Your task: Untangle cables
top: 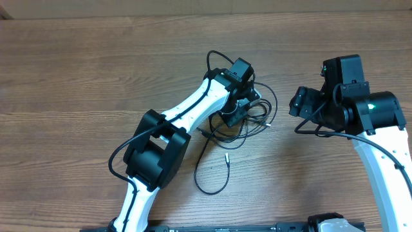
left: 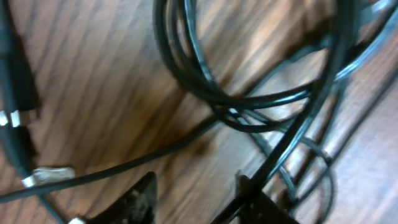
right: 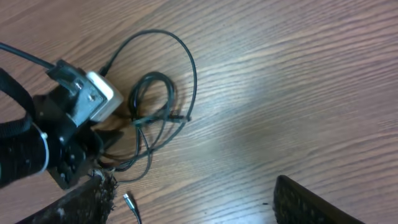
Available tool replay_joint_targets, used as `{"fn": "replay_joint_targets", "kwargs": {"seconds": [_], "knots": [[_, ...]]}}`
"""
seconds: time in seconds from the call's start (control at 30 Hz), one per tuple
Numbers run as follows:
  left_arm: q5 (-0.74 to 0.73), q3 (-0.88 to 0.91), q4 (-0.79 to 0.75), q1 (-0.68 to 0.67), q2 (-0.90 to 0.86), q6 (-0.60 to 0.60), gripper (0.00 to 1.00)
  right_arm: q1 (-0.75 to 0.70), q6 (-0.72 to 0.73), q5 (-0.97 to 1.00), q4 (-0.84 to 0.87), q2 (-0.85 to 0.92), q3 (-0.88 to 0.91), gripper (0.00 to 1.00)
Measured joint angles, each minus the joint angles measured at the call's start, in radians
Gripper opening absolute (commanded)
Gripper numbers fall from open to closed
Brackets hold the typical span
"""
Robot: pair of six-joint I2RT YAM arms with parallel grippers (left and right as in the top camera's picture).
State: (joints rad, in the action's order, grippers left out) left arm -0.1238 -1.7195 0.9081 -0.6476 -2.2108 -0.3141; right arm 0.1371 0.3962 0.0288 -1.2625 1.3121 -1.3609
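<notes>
The cables (top: 251,116) lie as a bunch of thin black loops in the middle of the table. One strand trails down in a long loop (top: 209,174) to a silver-tipped plug (top: 226,156). My left gripper (top: 235,116) is low over the bunch. In the left wrist view the cables (left: 249,99) fill the frame, with silver plug ends (left: 53,176) at the left. That gripper (left: 199,202) has its jaws apart over the cables, and one strand runs along the right finger (left: 261,202). My right gripper (right: 193,202) is open and empty, to the right of the cables (right: 155,99).
The wooden table (top: 77,77) carries only the cables. The left arm (top: 161,142) crosses the lower middle of the overhead view, and the right arm (top: 367,116) stands at the right. The left gripper's body (right: 62,137) shows in the right wrist view.
</notes>
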Motion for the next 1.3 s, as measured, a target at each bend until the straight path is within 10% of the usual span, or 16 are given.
{"fn": "replay_joint_targets", "kwargs": {"seconds": [0.07,0.53,1.3], "knots": [[0.017,0.000,0.000,0.000,0.000,0.008,0.04,0.000,-0.001,0.000,-0.003,0.000,0.000,0.80],[0.099,-0.243,0.148,0.014,0.021,0.175,0.04,0.000,-0.002,0.000,-0.004,0.000,0.000,0.81],[0.018,-0.545,0.066,0.208,0.568,0.219,0.04,0.000,-0.004,0.000,0.008,0.000,0.000,0.87]]}}
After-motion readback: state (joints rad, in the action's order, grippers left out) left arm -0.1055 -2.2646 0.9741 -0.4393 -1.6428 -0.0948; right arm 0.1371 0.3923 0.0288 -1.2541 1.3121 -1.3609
